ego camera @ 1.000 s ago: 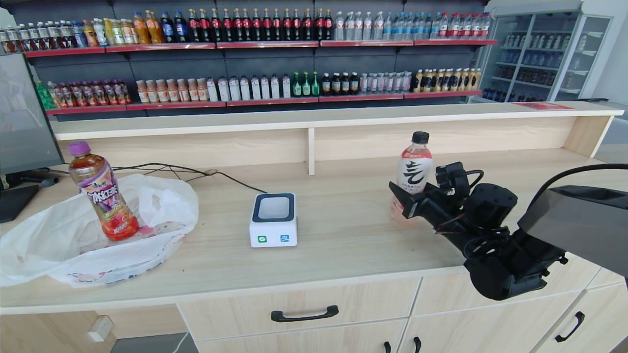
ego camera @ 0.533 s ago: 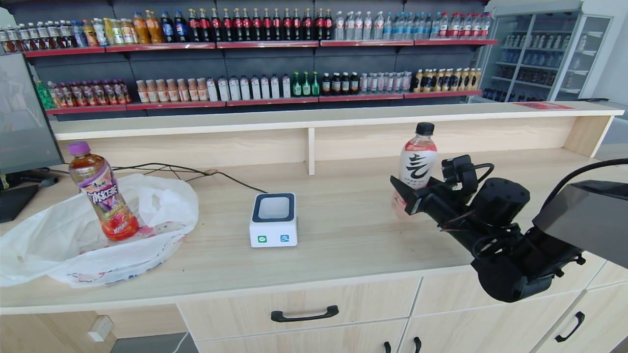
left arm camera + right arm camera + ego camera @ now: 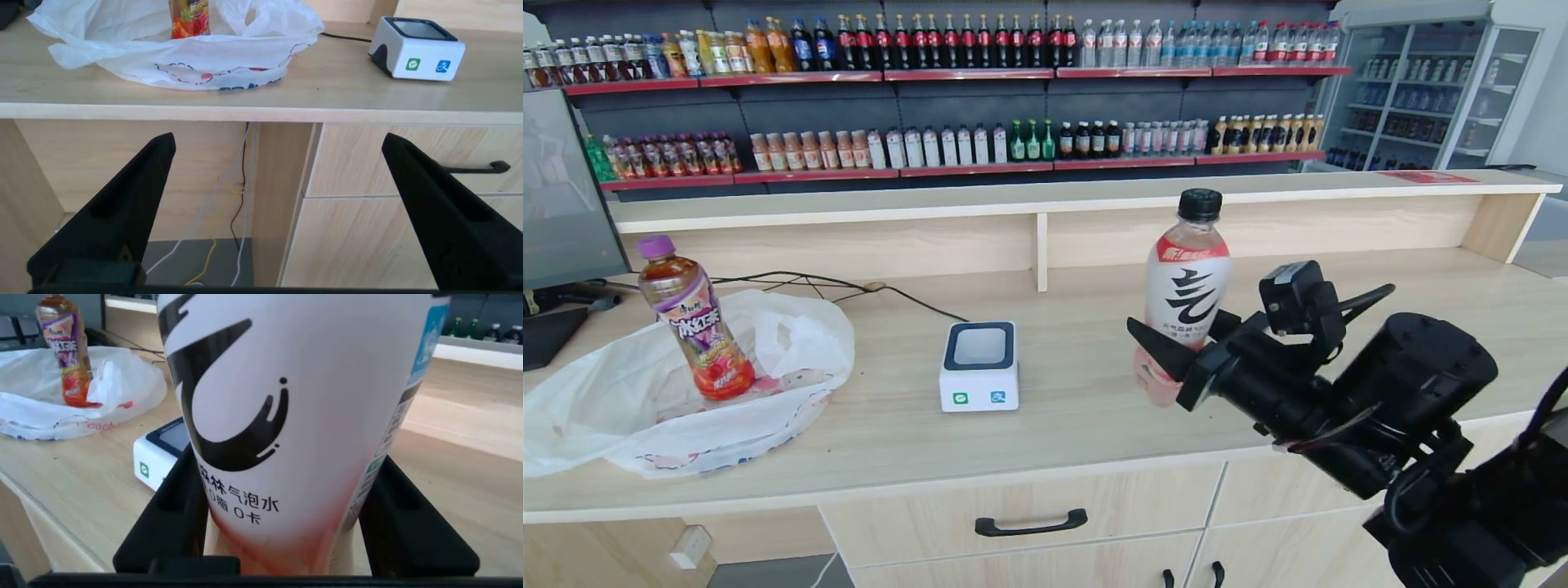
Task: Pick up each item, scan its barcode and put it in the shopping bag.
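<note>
My right gripper clamps the bottle upright, right of the scanner. My left gripper gapes wide.

Light wooden counter: crumpled white plastic shopping bag at left end, purple-capped plastic tea bottle upright on it. White square scanner box mid-counter. Black-capped white-labelled plastic bottle right of scanner, over front edge, in black right gripper.

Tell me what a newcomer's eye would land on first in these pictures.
Most striking is the white-labelled bottle, upright in the right hand at the right of the counter. Next comes the purple-capped tea bottle standing in the white shopping bag at the left, with the small white scanner between them.
</note>
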`<state>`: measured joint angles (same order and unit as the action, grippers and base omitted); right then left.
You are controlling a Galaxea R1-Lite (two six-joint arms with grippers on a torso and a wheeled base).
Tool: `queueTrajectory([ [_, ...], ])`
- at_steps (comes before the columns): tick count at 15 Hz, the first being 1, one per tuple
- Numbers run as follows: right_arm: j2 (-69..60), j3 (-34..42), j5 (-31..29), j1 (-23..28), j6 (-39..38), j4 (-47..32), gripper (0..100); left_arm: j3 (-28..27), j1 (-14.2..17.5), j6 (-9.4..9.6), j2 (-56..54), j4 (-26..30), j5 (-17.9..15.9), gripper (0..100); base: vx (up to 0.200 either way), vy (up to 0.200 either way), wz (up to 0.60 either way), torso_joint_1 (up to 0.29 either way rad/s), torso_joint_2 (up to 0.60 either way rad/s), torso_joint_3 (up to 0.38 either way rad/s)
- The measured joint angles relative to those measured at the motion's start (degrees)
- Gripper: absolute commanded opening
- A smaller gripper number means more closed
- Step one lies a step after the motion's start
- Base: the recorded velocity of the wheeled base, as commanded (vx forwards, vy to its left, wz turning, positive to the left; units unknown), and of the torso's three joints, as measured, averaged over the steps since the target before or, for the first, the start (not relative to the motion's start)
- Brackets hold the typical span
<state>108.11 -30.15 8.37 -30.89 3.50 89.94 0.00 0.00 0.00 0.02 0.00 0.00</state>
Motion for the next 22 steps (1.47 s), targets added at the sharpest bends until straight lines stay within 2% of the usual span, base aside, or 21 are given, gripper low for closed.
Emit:
queueTrajectory([
  [3,-6.1,6.7,-0.7,-3.3,6.2,0.0,0,0.0,0.0,0.0,0.0,0.0,0.0,100,0.0,0.0,0.0,0.0,0.0,0.0],
  [9,-8.0,7.8,-6.9,-14.2,12.2,-0.1,0,0.0,0.0,0.0,0.0,0.0,0.0,100,0.0,0.0,0.0,0.0,0.0,0.0],
  [15,-6.7,7.3,-7.4,-16.0,30.9,0.0,0,0.0,0.0,0.0,0.0,0.0,0.0,100,0.0,0.0,0.0,0.0,0.0,0.0],
  [17,-6.6,6.1,-7.3,-19.3,36.7,0.0,0,0.0,0.0,0.0,0.0,0.0,0.0,100,0.0,0.0,0.0,0.0,0.0,0.0],
  [19,-6.5,2.3,-7.4,-21.6,46.0,0.1,0,0.0,0.0,0.0,0.0,0.0,0.0,100,0.0,0.0,0.0,0.0,0.0,0.0],
  [22,-6.2,1.3,-7.4,-25.3,52.2,-0.1,0,0.0,0.0,0.0,0.0,0.0,0.0,100,0.0,0.0,0.0,0.0,0.0,0.0],
])
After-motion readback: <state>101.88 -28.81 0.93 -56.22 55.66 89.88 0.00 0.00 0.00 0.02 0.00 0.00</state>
